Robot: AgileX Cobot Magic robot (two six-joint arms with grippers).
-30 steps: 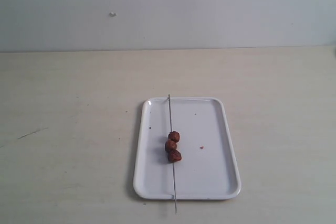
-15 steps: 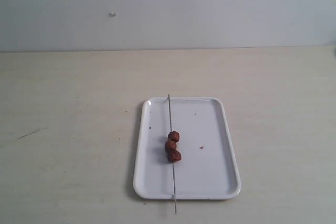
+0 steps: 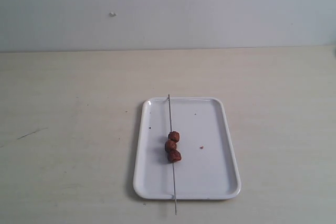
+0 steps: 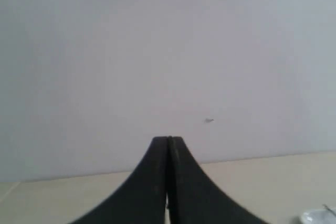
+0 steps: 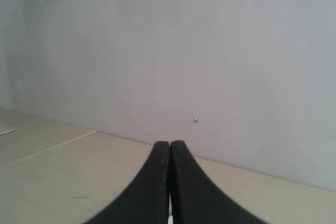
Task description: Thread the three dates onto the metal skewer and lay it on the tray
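The white tray (image 3: pixel 210 179) lies on the table in the exterior view. Along its left half rests the thin metal skewer (image 3: pixel 170 114), its near tip sticking out past the tray's front rim. The three dates (image 3: pixel 172 146) sit threaded on it in a tight row near the middle. No arm shows in the exterior view. In the left wrist view my left gripper (image 4: pixel 168 141) is shut with nothing between its fingers, facing the wall; a corner of the tray (image 4: pixel 316 217) peeks in. My right gripper (image 5: pixel 169 144) is likewise shut and empty.
A tiny red crumb (image 3: pixel 201 147) and a few dark specks lie on the tray. A dark scratch (image 3: pixel 31 133) marks the beige tabletop at the left. A pale wall with a small mark (image 3: pixel 112 14) stands behind the table.
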